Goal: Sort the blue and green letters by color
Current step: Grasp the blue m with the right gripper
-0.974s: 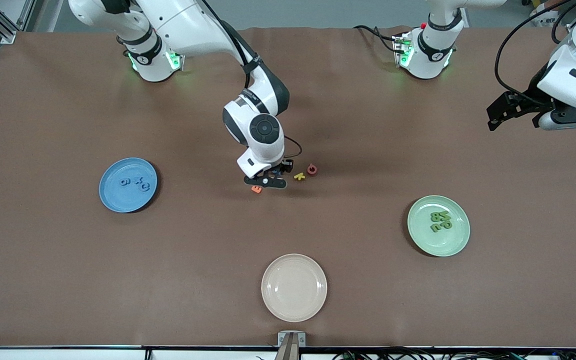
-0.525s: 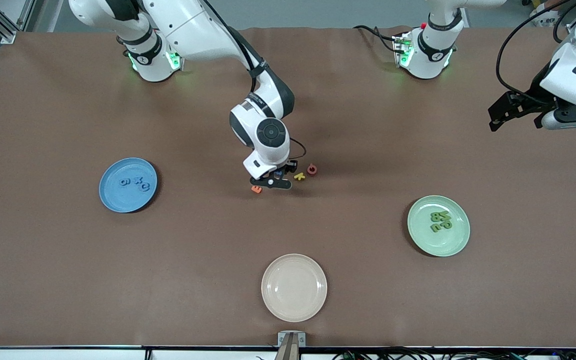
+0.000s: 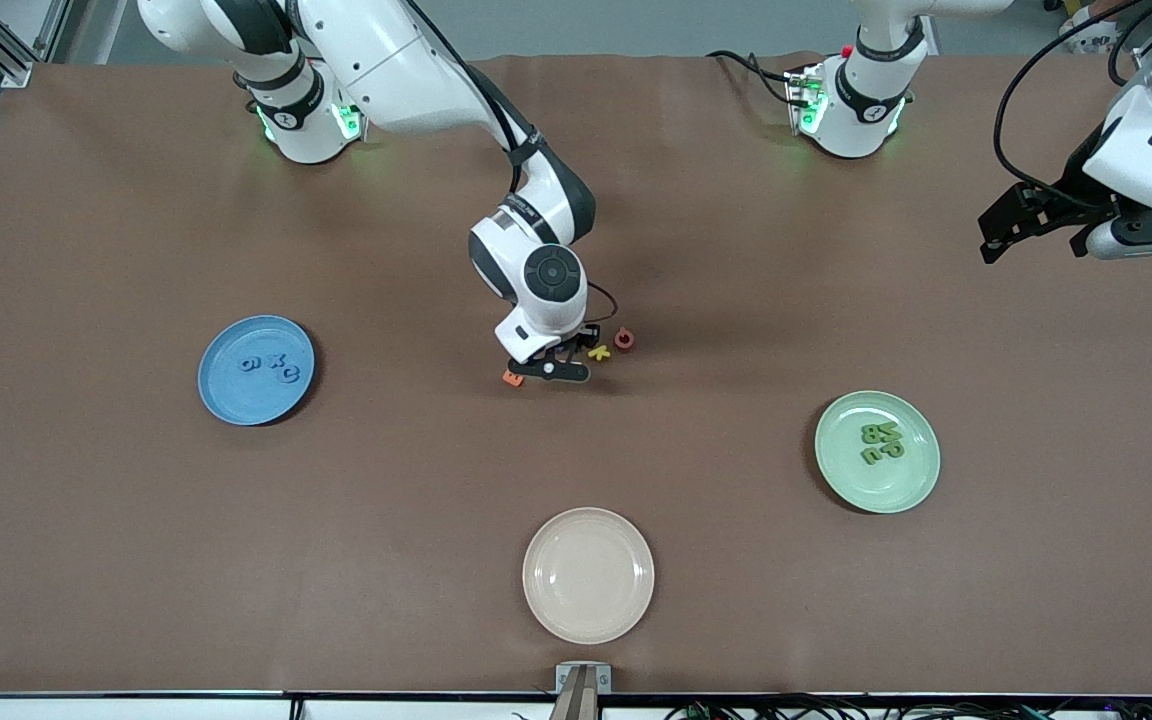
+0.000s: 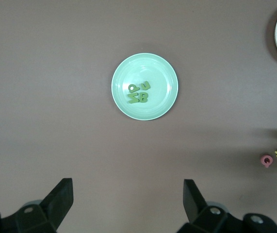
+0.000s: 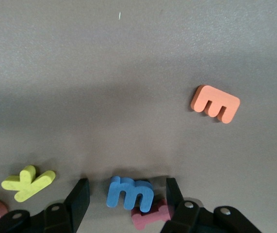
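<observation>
From the front, the right claw (image 3: 554, 366) is down among a small cluster of letters near the middle of the desk (image 3: 136, 560), just beside an orange letter (image 3: 512, 378), a yellow letter (image 3: 598, 352) and a dark red letter (image 3: 624, 339). Three blue letters (image 3: 269, 365) lie on the blue plate (image 3: 211, 385) toward the right arm's end, four green letters (image 3: 880, 441) on the green plate (image 3: 911, 490) toward the left arm's end; a cream plate (image 3: 588, 620) sits nearest the camera. The left claw (image 3: 1021, 222) waits high over the desk. In the left wrist view its fingers (image 4: 57, 201) are spread wide and empty. In the right wrist view the last blue letter (image 5: 129, 193) lies flat between the open fingers (image 5: 79, 201), its long axis running finger to finger, resting partly on a pink letter (image 5: 150, 216); closing should catch its ends.
</observation>
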### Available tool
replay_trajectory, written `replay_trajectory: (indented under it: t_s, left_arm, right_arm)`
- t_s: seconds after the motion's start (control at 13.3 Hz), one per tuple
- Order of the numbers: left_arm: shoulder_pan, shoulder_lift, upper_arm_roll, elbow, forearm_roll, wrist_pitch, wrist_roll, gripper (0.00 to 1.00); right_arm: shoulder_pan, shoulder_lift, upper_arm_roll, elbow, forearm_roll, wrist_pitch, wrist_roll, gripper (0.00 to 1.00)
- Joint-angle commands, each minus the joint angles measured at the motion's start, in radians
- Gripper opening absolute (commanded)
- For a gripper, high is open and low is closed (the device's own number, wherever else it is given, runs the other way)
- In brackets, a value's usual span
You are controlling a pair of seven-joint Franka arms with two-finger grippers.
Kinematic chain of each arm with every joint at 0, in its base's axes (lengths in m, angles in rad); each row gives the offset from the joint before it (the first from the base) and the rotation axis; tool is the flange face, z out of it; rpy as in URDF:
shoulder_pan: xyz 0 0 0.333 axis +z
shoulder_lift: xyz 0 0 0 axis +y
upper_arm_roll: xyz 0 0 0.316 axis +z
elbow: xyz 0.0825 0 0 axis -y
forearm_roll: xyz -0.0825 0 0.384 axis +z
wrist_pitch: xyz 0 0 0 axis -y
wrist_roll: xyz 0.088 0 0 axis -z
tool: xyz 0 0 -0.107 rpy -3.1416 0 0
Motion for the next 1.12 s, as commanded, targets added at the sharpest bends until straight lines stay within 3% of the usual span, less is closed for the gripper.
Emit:
replay_trajectory:
  t_s: [0.0,0.6,0.75,1.05]
  left_arm:
    - [0.004,-0.007,0.002,0.007,-0.016,-0.005,0.001,1.00]
    - [0.001,-0.002,0.002,0.007,-0.015,-0.004,0.003,1.00]
    - [0.002,-0.004,0.002,0.009,-0.015,-0.004,0.004,1.00]
    - [-0.001,0.001,0.002,0.010,-0.015,0.003,0.003,1.00]
  right_arm:
    - [0.013,0.023,-0.011,0.032,0.020,-0.011,0.010,0.66]
    - [0.016,0.027,-0.011,0.032,0.015,0.002,0.010,0.25]
    - [0.013,0.026,-0.011,0.032,0.020,-0.003,0.009,0.19]
    - [-0.015,0.007,-0.011,0.087,0.027,-0.108,0.009,0.19]
